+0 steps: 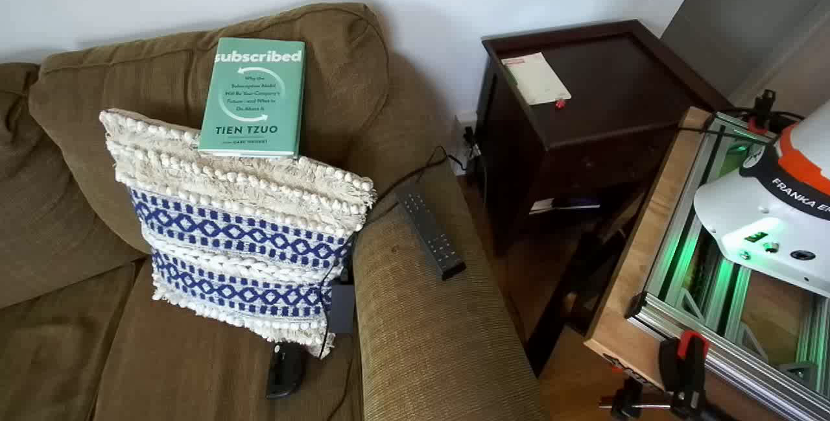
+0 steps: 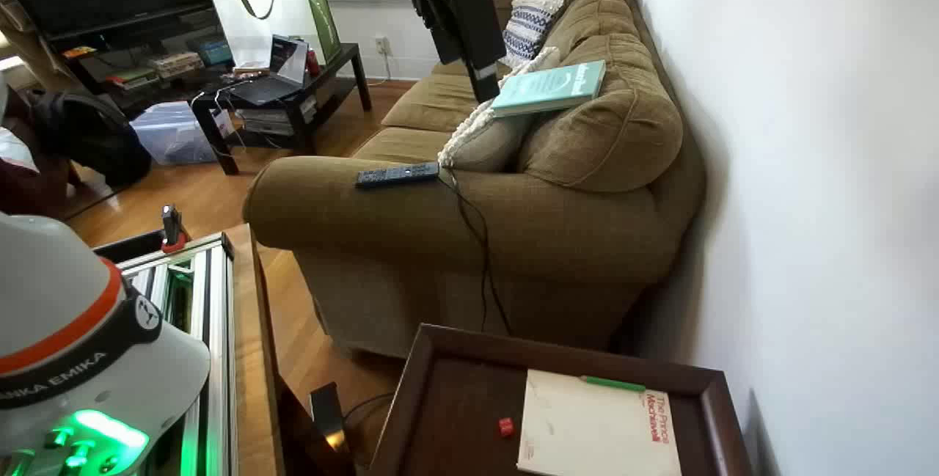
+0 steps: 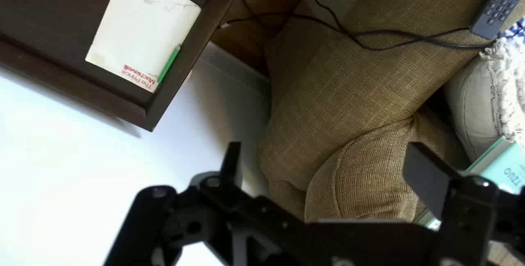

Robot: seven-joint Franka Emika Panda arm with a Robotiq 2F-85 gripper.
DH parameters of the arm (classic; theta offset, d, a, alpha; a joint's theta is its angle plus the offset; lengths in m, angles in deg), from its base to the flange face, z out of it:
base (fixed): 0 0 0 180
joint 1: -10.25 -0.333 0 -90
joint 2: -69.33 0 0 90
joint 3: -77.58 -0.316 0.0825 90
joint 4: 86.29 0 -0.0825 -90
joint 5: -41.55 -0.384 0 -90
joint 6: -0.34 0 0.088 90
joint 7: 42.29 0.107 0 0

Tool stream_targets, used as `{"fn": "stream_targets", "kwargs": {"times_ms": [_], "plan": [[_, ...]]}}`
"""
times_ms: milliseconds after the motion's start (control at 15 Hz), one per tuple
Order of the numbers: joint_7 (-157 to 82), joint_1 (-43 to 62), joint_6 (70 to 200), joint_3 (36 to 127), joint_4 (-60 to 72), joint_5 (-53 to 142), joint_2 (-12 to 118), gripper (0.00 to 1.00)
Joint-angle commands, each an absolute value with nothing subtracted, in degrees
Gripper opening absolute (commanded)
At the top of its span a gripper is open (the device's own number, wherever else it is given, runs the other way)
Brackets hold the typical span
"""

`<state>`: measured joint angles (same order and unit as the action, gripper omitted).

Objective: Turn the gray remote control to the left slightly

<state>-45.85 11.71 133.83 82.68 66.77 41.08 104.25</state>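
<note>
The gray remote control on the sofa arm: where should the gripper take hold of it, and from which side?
Probably best from above, the open gripper pinching the long edges of the gray remote control near mid-length. It lies buttons up and is slim across, and the dark cords pass by one end.

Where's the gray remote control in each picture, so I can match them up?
In an exterior view: gray remote control, just below center, on the sofa armrest.
In an exterior view: gray remote control, left of and slightly above center.
In the wrist view: gray remote control, top right corner, cut off by the edge.
Shared landmark: the green Tien Tzuo book, visible in all three views.
</note>
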Motion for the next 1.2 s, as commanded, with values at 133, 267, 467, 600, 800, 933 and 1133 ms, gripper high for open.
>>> {"fn": "stream_targets", "kwargs": {"times_ms": [133,267,467,600,800,933,1133], "plan": [[-46.0,12.1,133.6,82.4,66.6,40.8,104.2,1.0],[-46.0,12.1,133.6,82.4,66.6,40.8,104.2,1.0],[-46.0,12.1,133.6,82.4,66.6,40.8,104.2,1.0],[-46.0,12.1,133.6,82.4,66.6,40.8,104.2,1.0],[-44.0,12.2,134.4,81.2,66.7,40.8,103.6,1.0],[-38.9,12.0,135.2,78.3,67.2,40.3,101.7,1.0],[-27.8,12.1,135.5,72.1,68.2,40.4,98.2,1.0]]}}
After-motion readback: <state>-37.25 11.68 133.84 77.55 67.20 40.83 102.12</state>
